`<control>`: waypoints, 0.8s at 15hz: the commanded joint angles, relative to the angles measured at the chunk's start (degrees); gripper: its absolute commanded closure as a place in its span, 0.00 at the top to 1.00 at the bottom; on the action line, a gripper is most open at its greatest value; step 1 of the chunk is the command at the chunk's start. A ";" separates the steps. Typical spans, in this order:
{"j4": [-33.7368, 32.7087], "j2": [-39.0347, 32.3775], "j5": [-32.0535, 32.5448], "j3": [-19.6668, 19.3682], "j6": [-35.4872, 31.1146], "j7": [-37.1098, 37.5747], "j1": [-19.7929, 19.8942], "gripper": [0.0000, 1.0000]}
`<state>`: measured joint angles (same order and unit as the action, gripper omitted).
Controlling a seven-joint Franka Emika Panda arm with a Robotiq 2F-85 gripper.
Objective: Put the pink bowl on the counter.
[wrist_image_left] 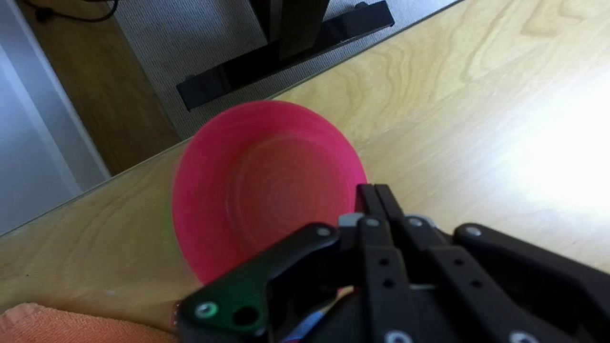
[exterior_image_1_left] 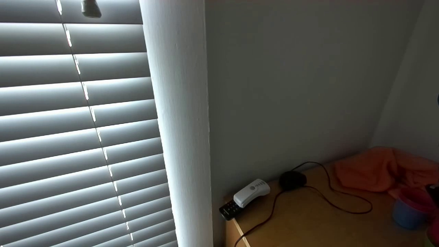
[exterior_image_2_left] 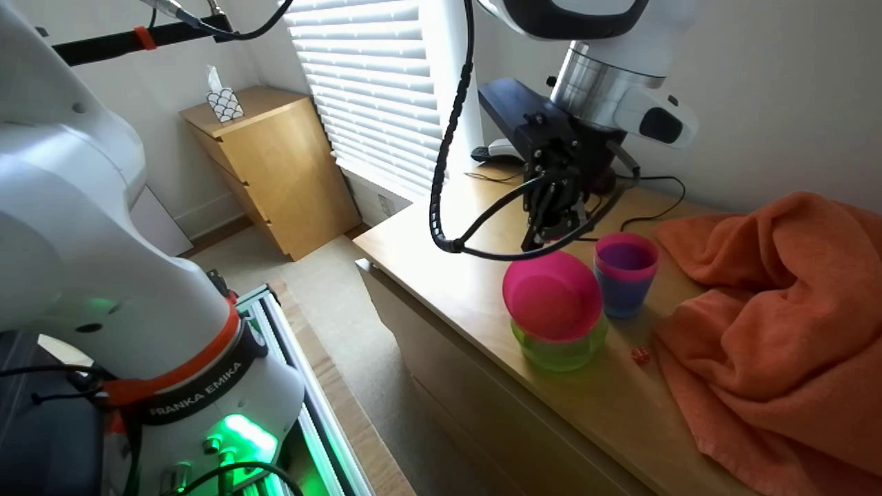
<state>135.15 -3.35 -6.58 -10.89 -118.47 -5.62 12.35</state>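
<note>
The gripper [wrist_image_left: 374,189] has its 2 fingers [wrist_image_left: 371,205] pressed together on the rim of the pink bowl [wrist_image_left: 271,176], pinching it at the edge seen on the right in the wrist view. In an exterior view the bowl is tilted, with its inside showing, over a green bowl [exterior_image_2_left: 561,357] and covering most of that bowl's mouth; whether the 2 bowls touch cannot be told. The green bowl stands on the pale wooden tabletop [exterior_image_2_left: 420,241], near the long edge that faces the robot's base [exterior_image_2_left: 200,413]. Just beside the bowls, an upright blue cup [exterior_image_2_left: 623,296] has a pink rim and a purple inside. A small red object [exterior_image_2_left: 641,355] lies near the green bowl, between it and an orange towel [exterior_image_2_left: 792,310] bunched over that end of the tabletop. At the tabletop corner nearest the slatted blinds [exterior_image_1_left: 41,99], a white handset [exterior_image_1_left: 252,192] rests on a black remote [exterior_image_1_left: 229,211], and near them sits a dark object [exterior_image_1_left: 292,180], too dim to name, with a thin cable [exterior_image_1_left: 355,213] running from it across the wood. Well apart from all this, a wooden chest of drawers [exterior_image_2_left: 296,172] carries a patterned tissue box [exterior_image_2_left: 225,105] with 1 white tissue [exterior_image_2_left: 213,79] sticking up.
</note>
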 commanded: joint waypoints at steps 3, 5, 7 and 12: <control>1.65 4.11 -0.08 0.59 4.40 1.84 -1.30 0.01; 1.52 5.01 0.07 1.15 6.37 2.69 -2.06 0.01; 1.26 5.65 -0.12 1.98 7.81 3.28 -2.98 0.01; 0.25 3.83 -2.04 4.61 6.84 3.39 -5.79 0.01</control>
<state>135.28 0.97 -7.15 -7.46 -111.68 -3.16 7.97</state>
